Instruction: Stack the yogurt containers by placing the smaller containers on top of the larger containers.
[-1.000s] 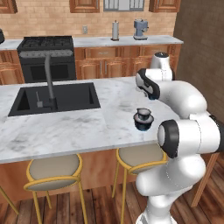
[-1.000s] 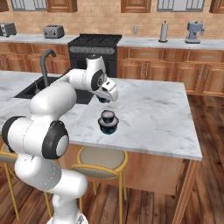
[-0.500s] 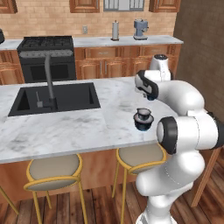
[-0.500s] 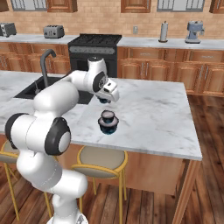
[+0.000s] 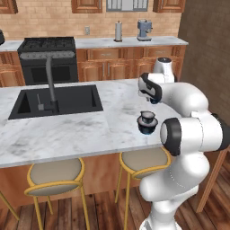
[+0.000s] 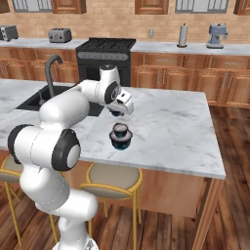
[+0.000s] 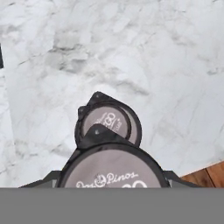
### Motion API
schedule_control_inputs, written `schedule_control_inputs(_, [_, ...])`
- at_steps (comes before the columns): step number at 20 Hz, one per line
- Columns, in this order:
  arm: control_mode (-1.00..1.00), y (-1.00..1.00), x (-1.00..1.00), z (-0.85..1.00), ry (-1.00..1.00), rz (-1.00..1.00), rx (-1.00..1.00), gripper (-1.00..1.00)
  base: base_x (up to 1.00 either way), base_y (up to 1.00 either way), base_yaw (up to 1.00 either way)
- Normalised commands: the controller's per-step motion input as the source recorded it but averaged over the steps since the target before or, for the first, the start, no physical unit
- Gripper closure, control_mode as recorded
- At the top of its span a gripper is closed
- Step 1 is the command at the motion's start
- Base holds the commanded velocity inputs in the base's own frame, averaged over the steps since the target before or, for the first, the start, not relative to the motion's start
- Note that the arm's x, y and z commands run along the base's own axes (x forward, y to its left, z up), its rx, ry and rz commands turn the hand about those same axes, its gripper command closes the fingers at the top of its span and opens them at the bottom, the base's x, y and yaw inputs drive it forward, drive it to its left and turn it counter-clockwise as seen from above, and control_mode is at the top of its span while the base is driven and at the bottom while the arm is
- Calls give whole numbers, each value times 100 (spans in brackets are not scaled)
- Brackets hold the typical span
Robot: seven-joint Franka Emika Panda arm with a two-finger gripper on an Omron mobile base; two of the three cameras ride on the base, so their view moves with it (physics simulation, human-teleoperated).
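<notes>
Well, start at the sink, a black basin sunk into the left part of the marble counter, with its dark faucet standing at the front rim. Behind the sink, against the brick wall, is a black stove.

Right of the sink, and closer to the counter's front edge than the basin, sits the large tub, dark and squat. One small cup rests upright on its lid, more or less centred (the pale top of the cup faces up). In the right base view the same stack stands clear of everything else on the marble.

Right of the sink again, but further back from the front edge than the stack, the gripper hangs above the counter with its fingers pointing down. It is grasping the second small cup, whose pale printed lid sits right where the fingertips would rise in the hand view, so the tips themselves are hidden. Beyond that held cup, the hand view shows the stack as a dark-rimmed round with a pale lid. The held cup is near the stack but apart from it.
</notes>
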Motion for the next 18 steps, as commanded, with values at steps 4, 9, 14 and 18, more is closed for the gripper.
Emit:
schedule_control_inputs(4, [-100,0,0,-15,0,2,-1,100,0,0,0])
schedule_control_inputs(9, [-100,0,0,-21,0,0,-1,100,0,0,0])
schedule_control_inputs(14, [-100,0,0,-26,0,0,0,100,0,0,0])
schedule_control_inputs(18, [-100,0,0,-26,0,0,0,100,0,0,0])
